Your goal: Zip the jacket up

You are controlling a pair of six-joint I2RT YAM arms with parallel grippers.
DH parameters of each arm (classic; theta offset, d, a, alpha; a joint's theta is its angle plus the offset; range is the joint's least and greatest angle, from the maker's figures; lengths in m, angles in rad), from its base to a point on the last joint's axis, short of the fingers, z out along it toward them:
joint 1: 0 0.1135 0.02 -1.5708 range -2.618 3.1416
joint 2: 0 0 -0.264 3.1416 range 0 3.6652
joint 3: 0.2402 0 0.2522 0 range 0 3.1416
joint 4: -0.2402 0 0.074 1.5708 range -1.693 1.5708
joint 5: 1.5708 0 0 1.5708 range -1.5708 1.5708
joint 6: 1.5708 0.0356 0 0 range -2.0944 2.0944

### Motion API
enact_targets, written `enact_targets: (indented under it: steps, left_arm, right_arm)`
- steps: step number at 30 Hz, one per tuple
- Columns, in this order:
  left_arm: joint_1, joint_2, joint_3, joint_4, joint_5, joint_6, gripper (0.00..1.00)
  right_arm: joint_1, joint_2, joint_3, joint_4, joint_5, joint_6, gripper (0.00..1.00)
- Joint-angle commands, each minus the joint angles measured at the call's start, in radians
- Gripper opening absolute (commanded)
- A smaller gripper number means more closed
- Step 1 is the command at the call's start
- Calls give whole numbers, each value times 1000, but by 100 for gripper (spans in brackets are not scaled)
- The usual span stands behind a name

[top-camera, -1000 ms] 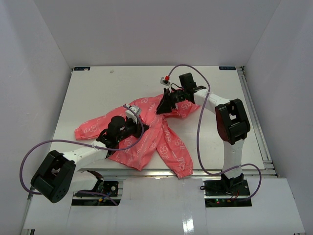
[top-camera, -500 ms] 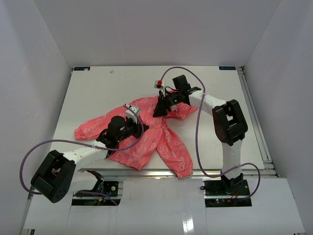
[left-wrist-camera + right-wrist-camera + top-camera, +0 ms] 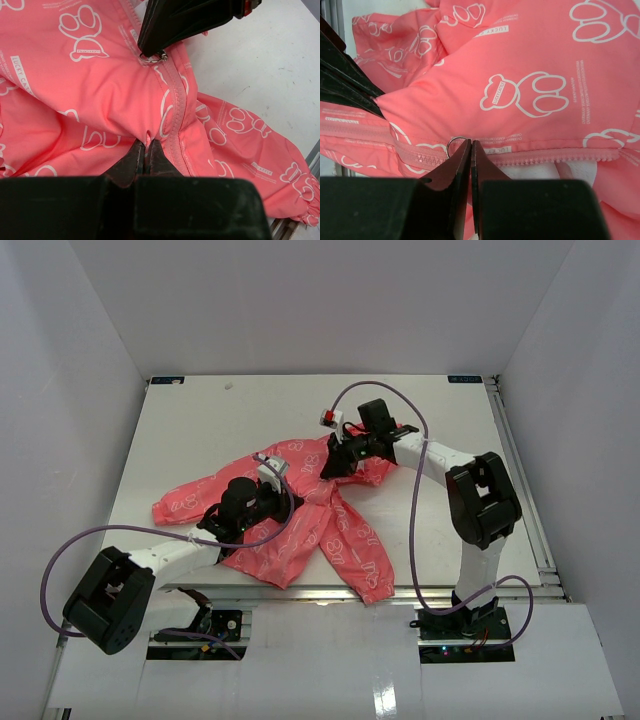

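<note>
The pink jacket (image 3: 296, 545) lies spread out on the white worktop (image 3: 200, 420). The left fingers (image 3: 131, 161) pinch a small fold of it. The right fingers (image 3: 456, 167) are closed tight, tips at the zip ring (image 3: 448, 145).

We count one jacket (image 3: 300, 540), with two sleeves (image 3: 185, 502) showing, one zipper (image 3: 176, 100) and one pull ring (image 3: 454, 145) on it. There are two arms (image 3: 165, 555) (one gripper apiece: a left gripper (image 3: 146, 144) and a right gripper (image 3: 470, 142)), two purple cables (image 3: 378, 386), and one table (image 3: 200, 420).
</note>
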State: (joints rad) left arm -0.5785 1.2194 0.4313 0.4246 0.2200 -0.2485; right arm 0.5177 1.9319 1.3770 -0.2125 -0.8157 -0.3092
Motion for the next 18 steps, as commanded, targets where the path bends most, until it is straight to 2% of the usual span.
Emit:
enact_targets:
  steps: [1, 6, 18]
  left_arm:
    - [0, -32, 4, 10, -34, 2, 0]
    - [0, -26, -7, 18, -19, 2, 0]
    - [0, -28, -12, 28, -17, 3, 0]
  right_arm:
    - [2, -89, -43, 92, 46, 65, 8]
    - [2, -166, -131, 267, 27, 144, 8]
    - [7, -220, -202, 278, 11, 137, 9]
